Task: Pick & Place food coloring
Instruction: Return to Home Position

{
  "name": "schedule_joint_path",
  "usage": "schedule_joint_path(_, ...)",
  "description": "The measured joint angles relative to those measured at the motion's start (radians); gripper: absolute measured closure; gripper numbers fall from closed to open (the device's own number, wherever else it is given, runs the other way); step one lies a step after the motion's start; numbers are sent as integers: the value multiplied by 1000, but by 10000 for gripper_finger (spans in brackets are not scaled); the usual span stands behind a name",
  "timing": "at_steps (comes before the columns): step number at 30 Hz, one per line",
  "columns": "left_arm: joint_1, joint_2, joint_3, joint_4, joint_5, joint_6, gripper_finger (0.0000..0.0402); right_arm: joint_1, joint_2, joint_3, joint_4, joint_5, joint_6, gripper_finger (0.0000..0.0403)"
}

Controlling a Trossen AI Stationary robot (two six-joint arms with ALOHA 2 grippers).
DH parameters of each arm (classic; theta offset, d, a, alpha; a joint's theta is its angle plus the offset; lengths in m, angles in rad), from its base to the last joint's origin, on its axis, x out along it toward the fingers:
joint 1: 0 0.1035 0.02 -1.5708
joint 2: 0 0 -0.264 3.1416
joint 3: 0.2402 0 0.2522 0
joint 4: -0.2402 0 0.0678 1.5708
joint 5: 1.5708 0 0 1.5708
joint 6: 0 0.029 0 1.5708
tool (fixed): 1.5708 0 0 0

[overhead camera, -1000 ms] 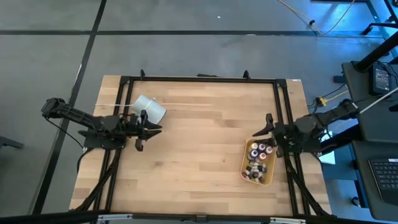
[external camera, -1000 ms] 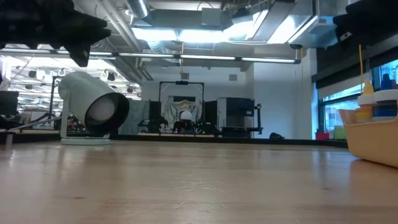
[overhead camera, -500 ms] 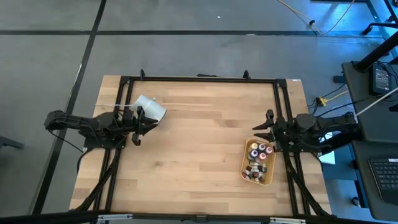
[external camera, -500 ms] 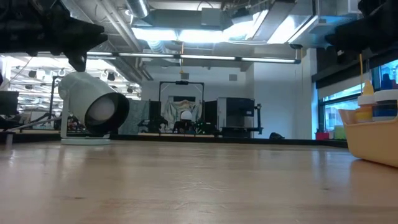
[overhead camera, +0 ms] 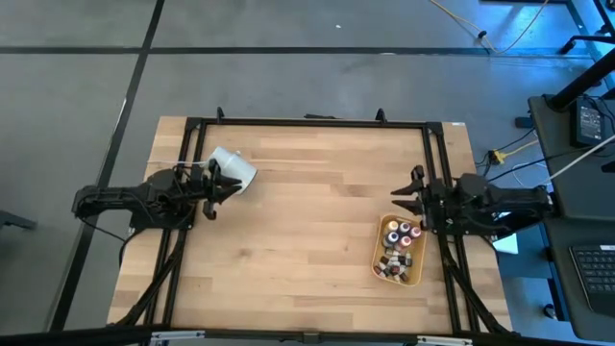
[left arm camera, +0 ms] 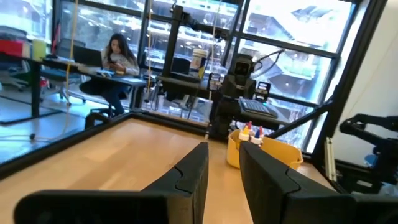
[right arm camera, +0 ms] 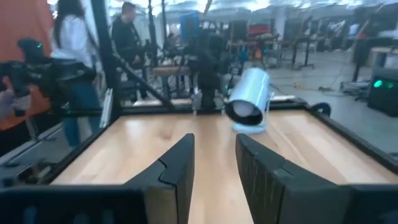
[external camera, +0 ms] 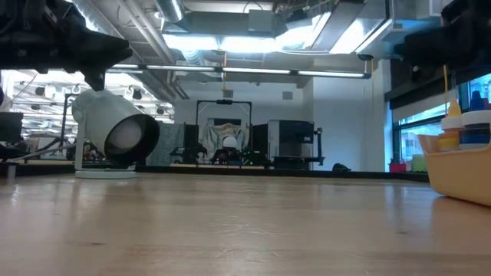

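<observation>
Left pincer (overhead camera: 213,185) and right pincer (overhead camera: 407,192) had drawn back toward the worktop's (overhead camera: 307,226) side edges, both slightly spread and empty. The bottles (overhead camera: 398,248) lay in the bin (overhead camera: 377,254) by the right edge. Pulling back further, the left pincer could clip the white lamp (overhead camera: 233,165) just beside it and knock it over.

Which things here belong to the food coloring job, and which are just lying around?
Job: food coloring bottles; yellow bin holding them; left end effector near the white lamp; right end effector beside the bin.
Lying about: white lamp, across the table from the bin.

The wooden table (overhead camera: 307,221) bears a white lamp (overhead camera: 233,165) and a yellow bin (external camera: 460,176).
</observation>
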Motion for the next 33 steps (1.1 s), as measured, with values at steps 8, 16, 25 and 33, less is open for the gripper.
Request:
schedule_joint_path(8,11,0,0,-8,-6,20,312,-70,7,-119,155,14,-4,283)
schedule_joint_path(16,10,2,0,-8,-7,62,314,-91,8,-118,131,69,-3,283)
schedule_joint_path(25,10,2,0,-8,-7,64,313,-91,8,-118,116,68,-2,283)
schedule_joint_path(33,10,2,0,-8,-5,64,309,-91,8,-118,116,68,-2,283)
